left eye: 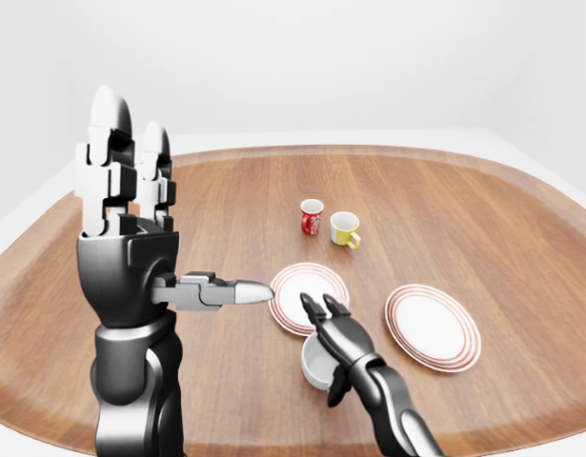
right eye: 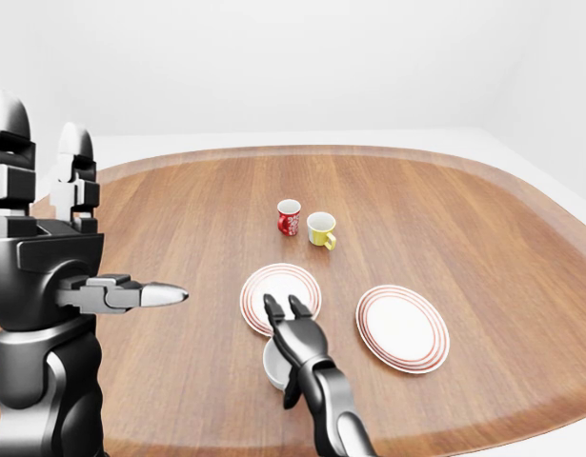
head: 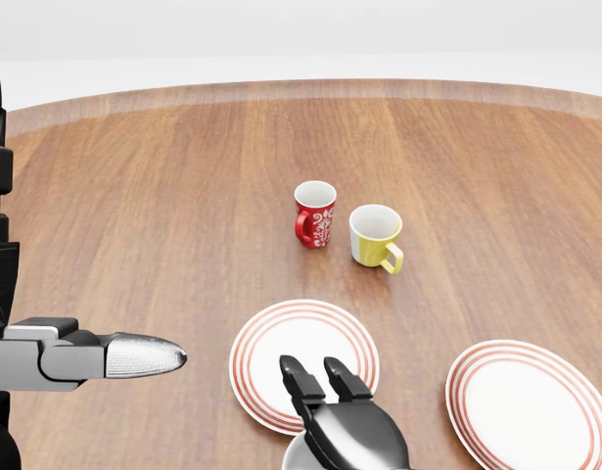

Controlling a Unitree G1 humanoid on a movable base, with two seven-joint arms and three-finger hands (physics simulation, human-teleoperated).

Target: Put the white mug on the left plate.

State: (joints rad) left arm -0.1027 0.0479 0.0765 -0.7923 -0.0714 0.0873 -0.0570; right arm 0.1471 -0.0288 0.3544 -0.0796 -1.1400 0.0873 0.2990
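While right robot hand [left eye: 335, 338] sits over white mug [left eye: 316, 365], fingers apart just above its rim, grip looks open. Mug on counter [left eye: 226, 209], just below left plate [left eye: 294, 290] in left-eye view. Plate lies directly up-view; short carry. Left robot hand [left eye: 131, 205] raised, fingers spread, well apart.

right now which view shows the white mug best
The left-eye view: the white mug shows its open rim beside the right hand. The right-eye view shows it smaller; the head view shows only a sliver at its bottom edge.
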